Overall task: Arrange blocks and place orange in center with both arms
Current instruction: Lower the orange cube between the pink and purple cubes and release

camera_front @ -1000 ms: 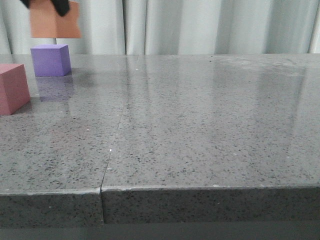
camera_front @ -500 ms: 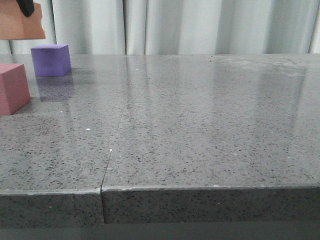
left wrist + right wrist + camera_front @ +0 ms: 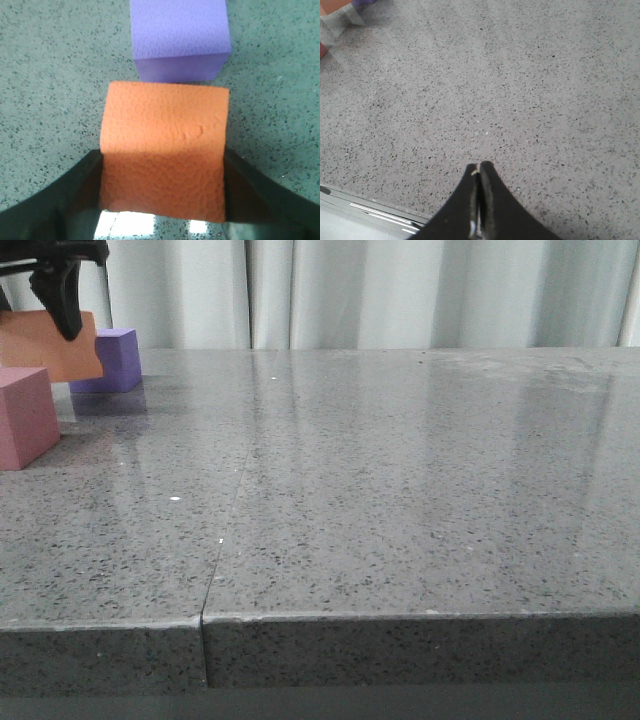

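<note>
My left gripper (image 3: pixel 60 295) is shut on the orange cube (image 3: pixel 48 345) and holds it a little above the table at the far left. It hangs between the purple cube (image 3: pixel 120 360), just behind it, and the pink-red cube (image 3: pixel 25 415), in front. In the left wrist view the orange cube (image 3: pixel 165 150) sits between my two dark fingers (image 3: pixel 80 195), and the purple cube (image 3: pixel 177 37) lies just beyond it on the table. My right gripper (image 3: pixel 479 167) is shut and empty over bare table; it is out of the front view.
The grey speckled table (image 3: pixel 400 490) has a seam (image 3: pixel 225 530) running toward its front edge. A light curtain (image 3: pixel 400 290) hangs behind the table. The table's near edge (image 3: pixel 370 205) shows in the right wrist view.
My left gripper has carried the orange cube left and then down, from high above the purple cube to just above the table between the purple and pink-red cubes.
</note>
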### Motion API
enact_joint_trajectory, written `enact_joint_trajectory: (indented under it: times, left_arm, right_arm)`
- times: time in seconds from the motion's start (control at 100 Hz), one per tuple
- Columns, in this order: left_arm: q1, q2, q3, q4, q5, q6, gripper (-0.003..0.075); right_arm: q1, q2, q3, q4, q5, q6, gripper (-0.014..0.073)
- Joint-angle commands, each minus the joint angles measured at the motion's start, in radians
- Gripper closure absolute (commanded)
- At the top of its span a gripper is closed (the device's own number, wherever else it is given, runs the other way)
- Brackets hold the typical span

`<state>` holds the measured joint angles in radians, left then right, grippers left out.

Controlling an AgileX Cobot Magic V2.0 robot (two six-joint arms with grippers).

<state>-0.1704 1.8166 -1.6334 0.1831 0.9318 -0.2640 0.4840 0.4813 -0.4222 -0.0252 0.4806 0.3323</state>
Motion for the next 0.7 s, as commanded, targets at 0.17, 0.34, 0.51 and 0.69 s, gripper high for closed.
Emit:
enact_joint_trajectory:
  times: [0.17, 0.34, 0.51, 0.69]
  left_arm:
    - [0.001, -0.043, 0.016, 0.010, -0.085, -0.035, 0.0426]
    - [0.001, -0.021, 0.016, -0.005, -0.071, -0.035, 0.0426]
    - [0.001, -0.021, 0.016, -0.005, -0.071, -0.054, 0.0421]
    - [0.001, -0.021, 0.016, -0.010, -0.071, -0.054, 0.0252]
  right_arm:
    - [-0.002, -0.001, -0.027, -0.014, -0.068, -0.011, 0.0661]
    - [-0.002, -0.001, -0.027, -0.014, -0.068, -0.011, 0.0661]
    - [-0.002, -0.001, -0.027, -0.014, -0.068, -0.011, 0.0661]
    - [-0.002, -0.001, -0.027, -0.014, -0.068, -0.011, 0.0661]
